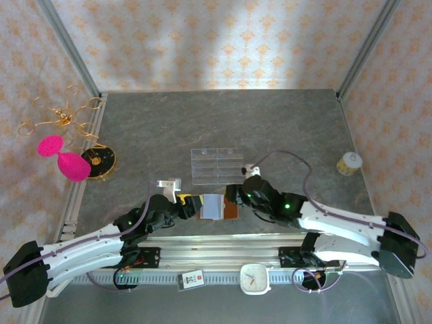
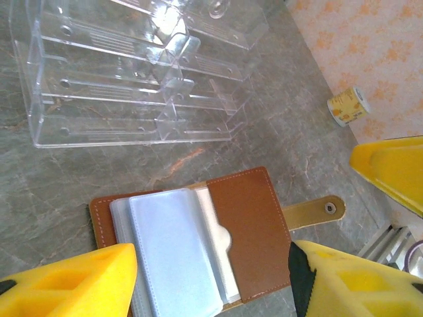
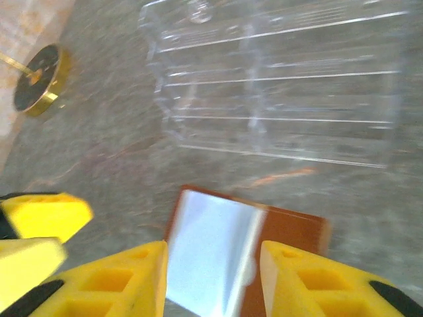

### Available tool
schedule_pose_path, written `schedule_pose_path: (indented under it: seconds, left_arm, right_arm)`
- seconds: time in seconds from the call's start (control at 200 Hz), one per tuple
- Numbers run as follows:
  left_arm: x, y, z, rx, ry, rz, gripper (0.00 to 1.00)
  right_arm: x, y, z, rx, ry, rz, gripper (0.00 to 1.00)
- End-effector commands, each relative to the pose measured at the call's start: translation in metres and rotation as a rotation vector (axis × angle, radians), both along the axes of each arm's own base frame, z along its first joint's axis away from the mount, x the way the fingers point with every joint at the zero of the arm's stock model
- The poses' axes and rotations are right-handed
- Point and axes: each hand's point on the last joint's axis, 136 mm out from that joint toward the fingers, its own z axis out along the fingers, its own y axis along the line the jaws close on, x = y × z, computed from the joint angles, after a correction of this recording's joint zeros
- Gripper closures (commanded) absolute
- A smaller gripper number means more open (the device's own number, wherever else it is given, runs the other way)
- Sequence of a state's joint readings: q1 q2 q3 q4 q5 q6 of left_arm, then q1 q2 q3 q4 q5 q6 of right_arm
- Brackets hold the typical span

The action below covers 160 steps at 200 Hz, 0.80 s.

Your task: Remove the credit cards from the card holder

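Observation:
The card holder (image 1: 216, 206), a brown leather wallet, lies open flat on the grey table between my two grippers. Its pale bluish plastic sleeves (image 2: 178, 251) are fanned over the left half, and the snap tab (image 2: 317, 212) sticks out to the right. The credit cards are hidden. My left gripper (image 2: 211, 271) is open, with its yellow fingers set wide on either side of the card holder (image 2: 254, 231). My right gripper (image 3: 213, 261) hovers open above the sleeves, one finger on each side of them, over the card holder (image 3: 291, 241).
A clear plastic compartment tray (image 1: 216, 164) sits just beyond the wallet. A small cream roll (image 1: 349, 163) stands far right. A black-and-gold disc stand (image 1: 100, 160) and a pink object (image 1: 67, 158) are at the left wall. A white clock (image 1: 255, 279) lies at the near edge.

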State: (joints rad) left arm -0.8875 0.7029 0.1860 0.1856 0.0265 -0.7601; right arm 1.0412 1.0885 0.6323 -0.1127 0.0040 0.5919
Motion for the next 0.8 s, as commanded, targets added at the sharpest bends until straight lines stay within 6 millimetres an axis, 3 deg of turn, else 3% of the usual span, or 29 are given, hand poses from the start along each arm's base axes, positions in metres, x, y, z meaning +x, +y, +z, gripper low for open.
schedule_pose_path:
  seconds: [0.0,0.15,0.335,0.425,0.496,0.796]
  left_arm:
    - [0.006,0.015,0.010,0.024,-0.034,0.070,0.36]
    - [0.002,0.028,0.017,0.008,-0.059,0.097,0.30]
    - [-0.004,0.035,0.016,-0.018,-0.074,0.102,0.26]
    - [-0.005,0.037,0.016,-0.016,-0.079,0.100,0.26]
    - [-0.006,0.038,0.016,-0.014,-0.081,0.100,0.26]
    - [-0.006,0.038,0.014,-0.011,-0.081,0.099,0.25]
  right_arm:
    - [-0.010,0.041,-0.014,-0.008,0.041,0.128,0.58]
    - [0.003,0.050,-0.056,-0.102,0.089,0.025,0.43]
    - [0.011,0.054,-0.078,-0.236,0.065,-0.019,0.32]
    - [0.007,0.057,-0.090,-0.255,0.085,-0.003,0.14]
    - [0.004,0.060,-0.097,-0.253,0.097,0.005,0.10]
    - [-0.007,0.053,-0.135,-0.425,0.109,0.043,0.13]
